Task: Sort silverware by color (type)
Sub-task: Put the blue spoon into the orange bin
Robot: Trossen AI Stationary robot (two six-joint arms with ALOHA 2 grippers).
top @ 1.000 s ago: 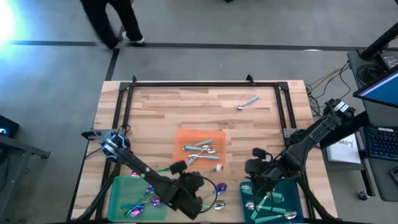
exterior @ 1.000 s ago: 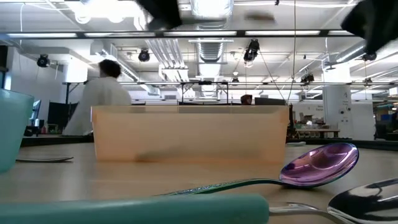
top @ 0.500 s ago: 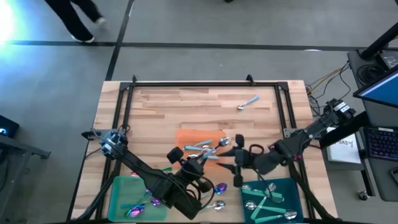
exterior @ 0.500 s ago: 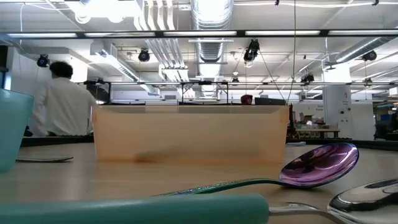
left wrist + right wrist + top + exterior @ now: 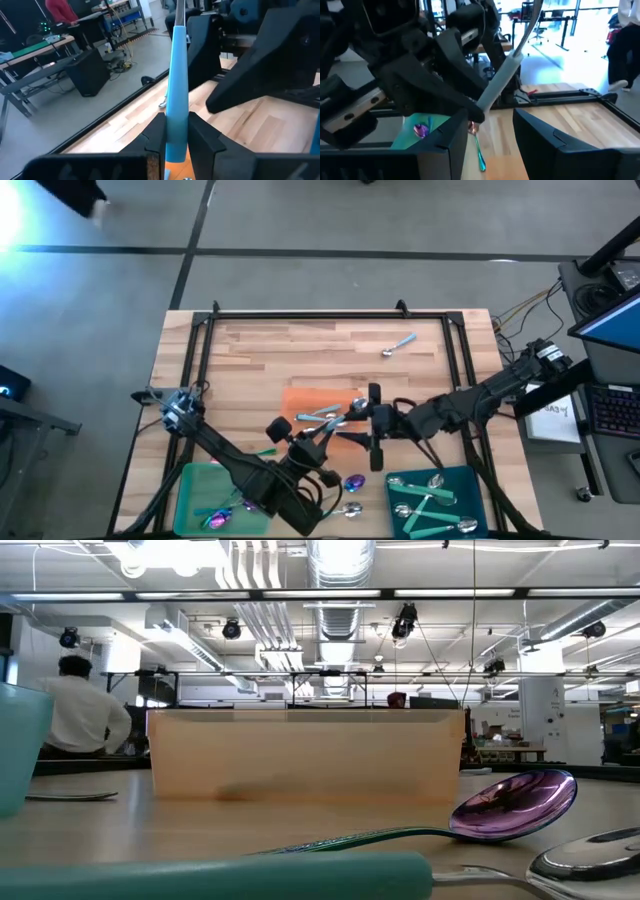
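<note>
Plainly, left fingers [image 5: 176,145] pinch a light-blue-handled spoon [image 5: 178,85] upright; right fingers [image 5: 455,135] stand open, empty.

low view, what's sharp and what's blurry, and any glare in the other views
Low view: the purple spoon bowl and room behind look sharp, while the teal bar nearest the lens is a soft blur. High view: white glare burns out the floor at the left edge. Right wrist view: bright windows wash out the background.
</note>
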